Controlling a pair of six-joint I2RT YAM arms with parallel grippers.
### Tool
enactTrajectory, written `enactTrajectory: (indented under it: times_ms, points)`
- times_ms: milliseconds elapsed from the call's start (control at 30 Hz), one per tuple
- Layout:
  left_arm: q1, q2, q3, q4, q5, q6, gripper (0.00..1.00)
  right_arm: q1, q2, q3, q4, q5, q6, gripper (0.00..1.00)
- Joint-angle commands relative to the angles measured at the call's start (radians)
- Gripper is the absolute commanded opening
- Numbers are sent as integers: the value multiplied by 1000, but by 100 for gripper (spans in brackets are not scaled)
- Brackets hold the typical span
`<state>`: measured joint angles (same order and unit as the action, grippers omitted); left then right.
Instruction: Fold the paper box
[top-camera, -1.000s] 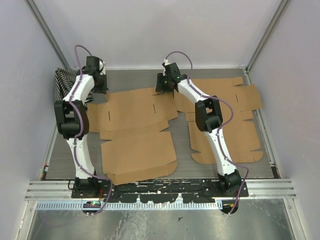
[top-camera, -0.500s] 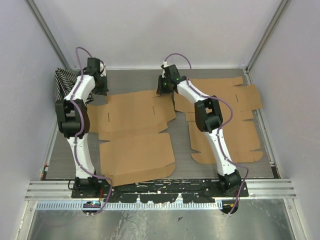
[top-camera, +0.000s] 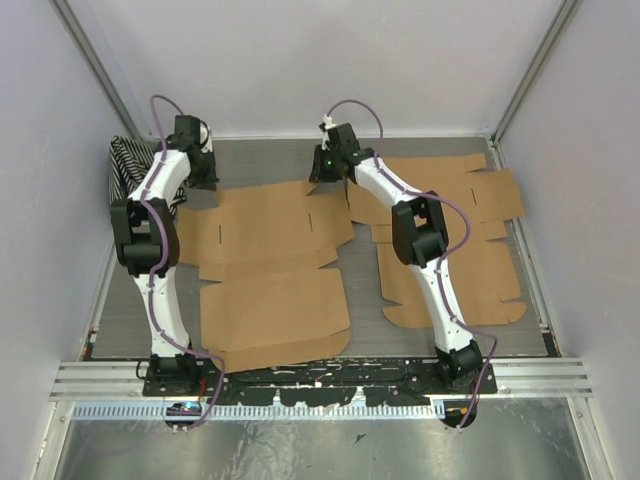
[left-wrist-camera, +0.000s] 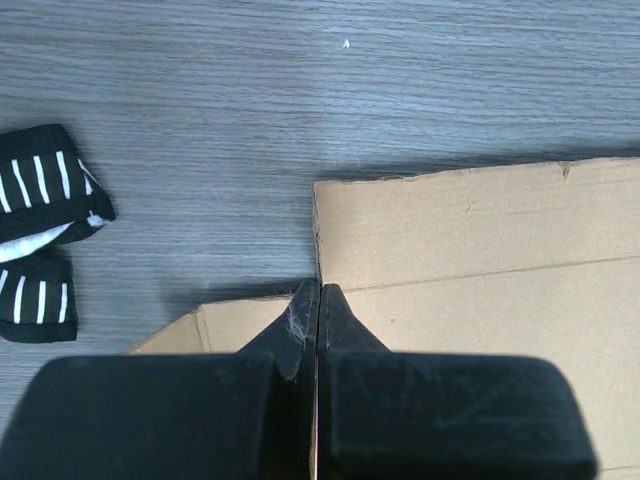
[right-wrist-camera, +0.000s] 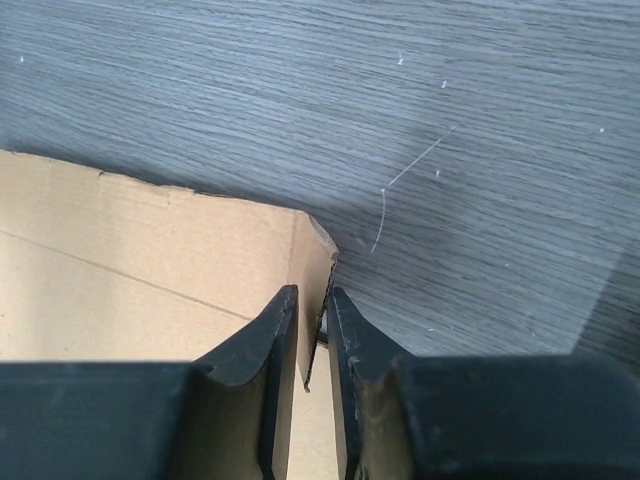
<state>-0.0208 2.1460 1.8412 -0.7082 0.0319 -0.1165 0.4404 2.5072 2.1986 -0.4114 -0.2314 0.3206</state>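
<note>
- The paper box (top-camera: 275, 255) lies as a flat, unfolded cardboard sheet on the left-centre of the grey table (top-camera: 260, 160). It reaches from the near edge up toward the far half.
- The left gripper (left-wrist-camera: 318, 290) sits at the far-left corner of the paper box, where the edge of a large panel meets a smaller flap.
- Its jaws are pressed fully together. The left wrist view does not show whether any cardboard is nipped between them.
- The right gripper (right-wrist-camera: 313, 295) is at the far-right corner of the same sheet.
- Its jaws stand only a narrow slit apart, with the raised corner of the paper box caught between them. That corner tilts up off the table, while the rest of the panel stays flat to the left.
- A second cardboard sheet (top-camera: 480, 200) lies flat on the right side of the table, partly under the right arm and just beside the paper box.
- A black-and-white striped cloth (top-camera: 125, 165) is bunched at the far-left edge of the table, near the left gripper but apart from the cardboard.
</note>
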Motion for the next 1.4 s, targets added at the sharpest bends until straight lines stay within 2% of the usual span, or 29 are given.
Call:
enactTrajectory:
  times_ms: [0, 167, 300, 433, 700, 967, 1233, 1367]
  points:
    - [-7, 4, 16, 26, 34, -16, 0, 19, -91, 10, 41, -15, -2, 23]
    - [-19, 10, 24, 28, 65, -30, 2, 38, -66, 33, 28, -12, -3, 25]
    - [-35, 31, 44, 10, 71, -33, 10, 57, -33, 33, 29, 3, 3, 36]
    - [-45, 51, 60, -6, 70, -48, 18, 74, -14, 32, 30, 4, 9, 42]
    - [-47, 126, 108, -46, 103, -103, 40, 80, 12, 32, 28, 6, 14, 45]
    - [-42, 179, 170, -111, 117, -139, 46, 80, 2, 35, 13, 15, 9, 49]
    - [-14, 15, 153, -203, 50, -162, 47, 65, -195, -50, 7, 73, -6, 54]
    - [-7, -145, -11, -180, 41, -193, 61, 63, -359, -158, -30, 105, -6, 58]
